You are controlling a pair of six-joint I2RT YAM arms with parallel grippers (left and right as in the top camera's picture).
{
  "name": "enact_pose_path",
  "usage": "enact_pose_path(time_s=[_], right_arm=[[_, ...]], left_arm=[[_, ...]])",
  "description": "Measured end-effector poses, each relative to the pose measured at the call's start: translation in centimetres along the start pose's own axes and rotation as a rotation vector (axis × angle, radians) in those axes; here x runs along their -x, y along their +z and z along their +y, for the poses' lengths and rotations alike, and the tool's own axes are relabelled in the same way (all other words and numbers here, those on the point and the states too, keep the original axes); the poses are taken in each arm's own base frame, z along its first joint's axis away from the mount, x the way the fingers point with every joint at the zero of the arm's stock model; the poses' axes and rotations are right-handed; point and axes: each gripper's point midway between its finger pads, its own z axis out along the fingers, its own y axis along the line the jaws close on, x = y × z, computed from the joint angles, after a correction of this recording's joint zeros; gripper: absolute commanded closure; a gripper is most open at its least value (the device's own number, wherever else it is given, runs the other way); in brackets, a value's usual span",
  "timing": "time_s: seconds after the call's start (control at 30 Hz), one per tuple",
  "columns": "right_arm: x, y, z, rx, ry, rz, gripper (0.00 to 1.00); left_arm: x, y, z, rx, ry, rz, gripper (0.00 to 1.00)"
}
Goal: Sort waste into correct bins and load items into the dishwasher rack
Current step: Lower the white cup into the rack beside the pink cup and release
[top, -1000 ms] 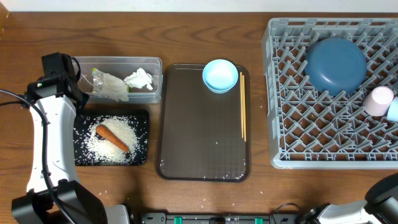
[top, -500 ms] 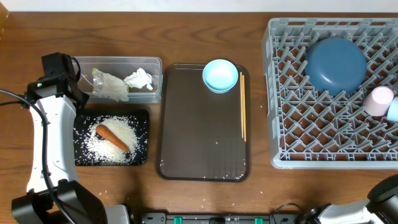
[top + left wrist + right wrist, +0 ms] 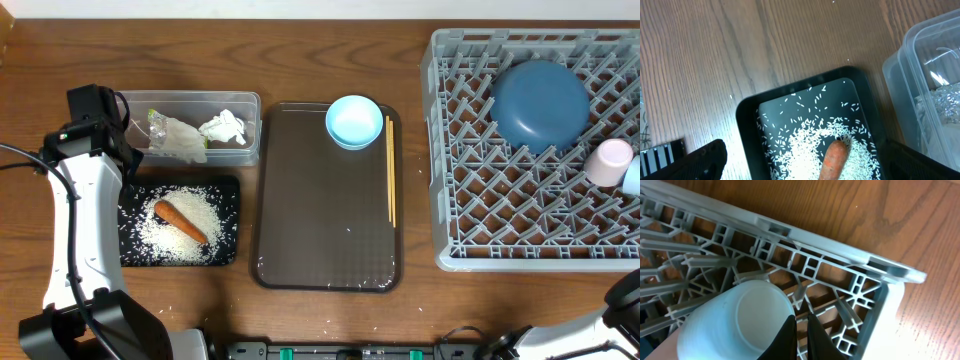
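Carrot [image 3: 180, 221] atop rice [image 3: 160, 238] in left tray [image 3: 229, 192]

Left arm [image 3: 75, 235], frame left: white link, black joint housings, thin black cable [image 3: 25, 155]. Right arm [image 3: 625, 300], lower-right corner: black and white.

The desk [image 3: 300, 320] is brown with a wood-grain pattern. At right, the dishwasher rack [image 3: 440, 150] is grey with a lattice pattern; the large bowl [image 3: 540, 105] in it is dark blue and the cup [image 3: 609, 162] is pinkish white. The serving tray [image 3: 325, 220] is dark brown, the small bowl [image 3: 354, 121] light blue, the chopsticks [image 3: 390, 170] pale wood. The tub [image 3: 185, 100] is clear, the tissue [image 3: 224, 127] white, the wrapper [image 3: 175, 137] green, yellow and white. The shallow tray [image 3: 228, 190] is black, speckled with white rice [image 3: 185, 235]; the carrot [image 3: 180, 221] is orange.
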Motion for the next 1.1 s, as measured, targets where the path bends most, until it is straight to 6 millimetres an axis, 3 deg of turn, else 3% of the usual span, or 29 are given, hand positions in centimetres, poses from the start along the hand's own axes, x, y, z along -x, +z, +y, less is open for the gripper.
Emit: enact_pose_path(time_s=[0.17,0.4,0.77,1.1], right_arm=[[0.4,0.1,0.4,0.011,-0.002,-0.019,0.92],[0.1,-0.1,2.5,0.111,-0.052,-0.005,0.91],[0.0,-0.1,2.8,0.127,-0.073,0.001,0.91],[0.8,-1.2,5.8,0.303,-0.095,-0.016,0.91]], left_arm=[[0.0,0.0,0.0,0.000,0.000,0.000,0.01],[0.0,0.0,0.0,0.000,0.000,0.000,0.01],[0.0,0.0,0.0,0.000,0.000,0.000,0.01],[0.0,0.0,0.0,0.000,0.000,0.000,0.01]])
